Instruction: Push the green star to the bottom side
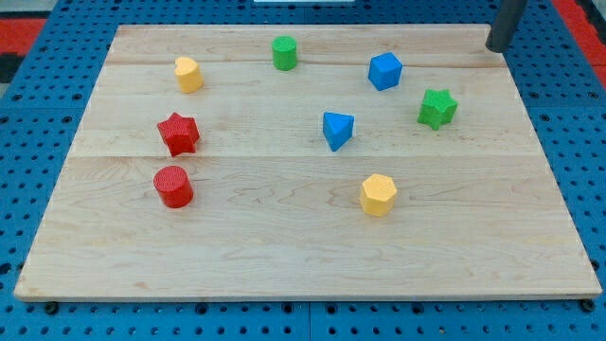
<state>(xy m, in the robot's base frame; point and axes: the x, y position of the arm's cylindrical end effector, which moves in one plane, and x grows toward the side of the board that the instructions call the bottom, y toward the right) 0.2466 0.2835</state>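
Observation:
The green star (437,108) lies on the wooden board (303,256) at the view's right, in the upper half. My tip (497,47) is at the view's top right corner of the board, above and to the right of the green star, apart from it. No block touches the tip.
A blue cube (384,71) is up and left of the star. A blue triangular block (337,130) is to its left. A yellow hexagon (378,195) is below. A green cylinder (284,52), yellow block (188,74), red star (178,134) and red cylinder (173,187) lie further left.

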